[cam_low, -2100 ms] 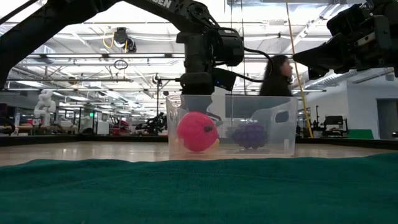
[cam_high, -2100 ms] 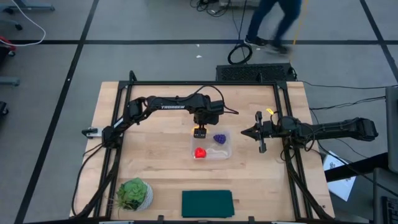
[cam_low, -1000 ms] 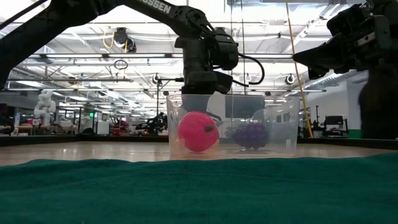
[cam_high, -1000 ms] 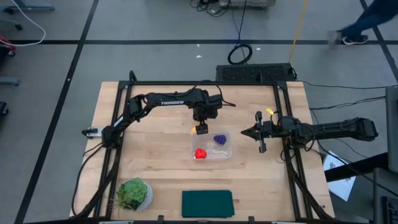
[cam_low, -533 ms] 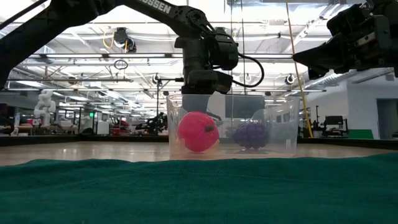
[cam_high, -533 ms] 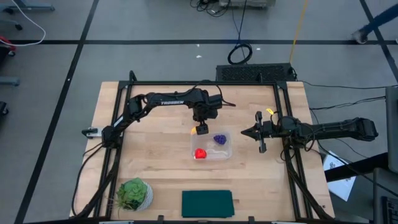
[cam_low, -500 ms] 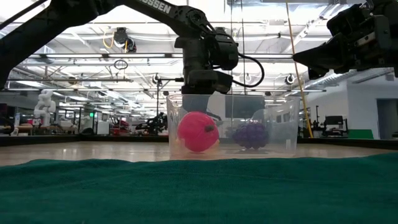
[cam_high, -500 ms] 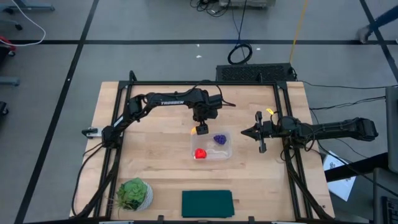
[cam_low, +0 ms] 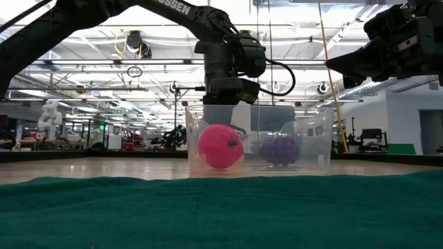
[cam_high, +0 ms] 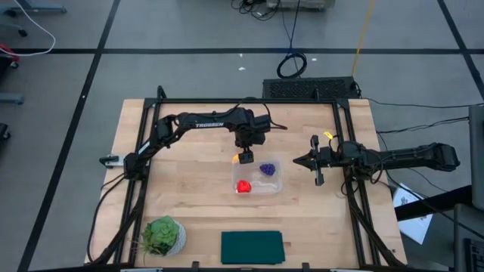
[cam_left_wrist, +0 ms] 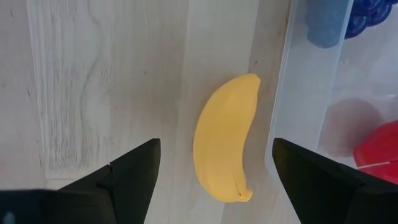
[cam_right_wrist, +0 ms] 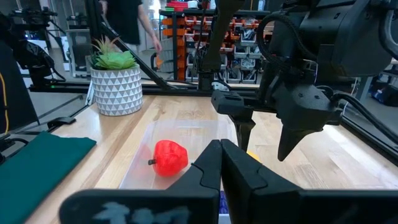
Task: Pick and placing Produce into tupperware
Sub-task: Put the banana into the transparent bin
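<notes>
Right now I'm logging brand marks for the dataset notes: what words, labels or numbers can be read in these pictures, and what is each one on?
"TROSSEN", white letters, on the left arm's upper link in the high view, just legible.
"...SSEN", the tail of that same word, on that link at the top edge of the low view.
Nothing readable on the right arm, tupperware, produce or green cloth.

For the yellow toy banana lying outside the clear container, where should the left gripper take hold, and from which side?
Grip the yellow curved toy banana across its thick middle, coming straight down from above. It lies flat on the wooden table, close beside the clear plastic container's wall. The open left gripper already straddles it; the wall-side gap looks narrow.
</notes>
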